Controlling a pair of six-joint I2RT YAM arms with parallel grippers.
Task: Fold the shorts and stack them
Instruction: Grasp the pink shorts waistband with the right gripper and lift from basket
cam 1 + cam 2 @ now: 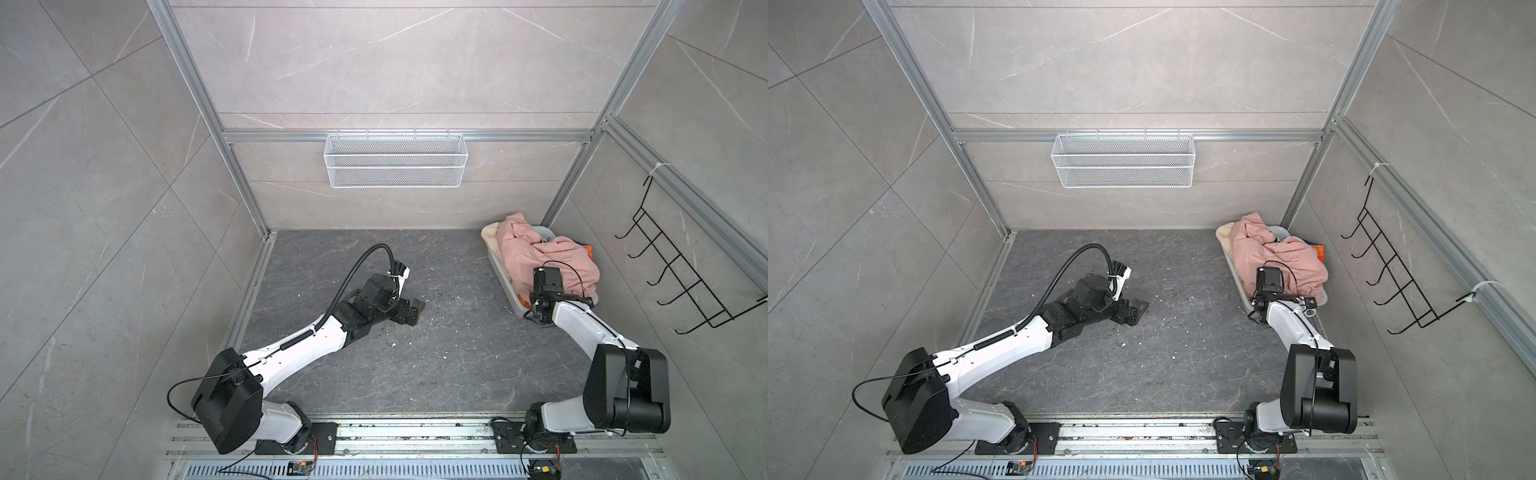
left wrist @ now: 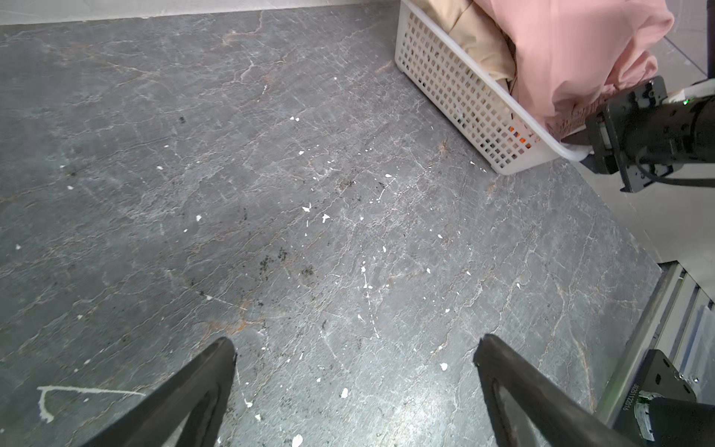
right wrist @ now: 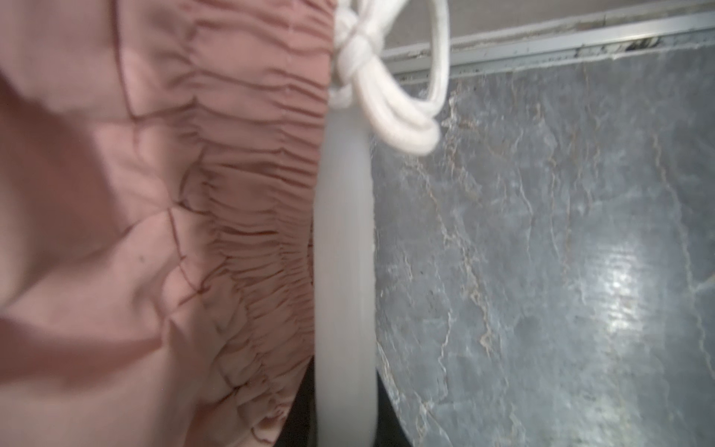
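pink shorts [image 3: 116,193]: filling the lens, elastic waistband [image 3: 263,193] right at the right gripper [image 2: 580,139], heaped over beige shorts [image 2: 476,35] in the basket [image 2: 464,96]
right gripper: going for the sturdy band, I guess; fingers hidden, can't tell if clamped
left gripper [image 2: 354,348]: spread wide, empty, basket well ahead of it

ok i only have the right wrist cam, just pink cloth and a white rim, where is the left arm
Observer: The left gripper hovers over the dark table, jaws wide open, well apart from the basket.
Operator: anything in there besides the pink stuff
Observer: Beige shorts lie in the basket, next to and partly under the pink shorts.
Operator: is my gripper actually on the cloth
Observer: The right gripper reaches over the basket's end nearest the arm bases, right at the pink shorts. Its fingertips are hidden, so I cannot tell if it grips.
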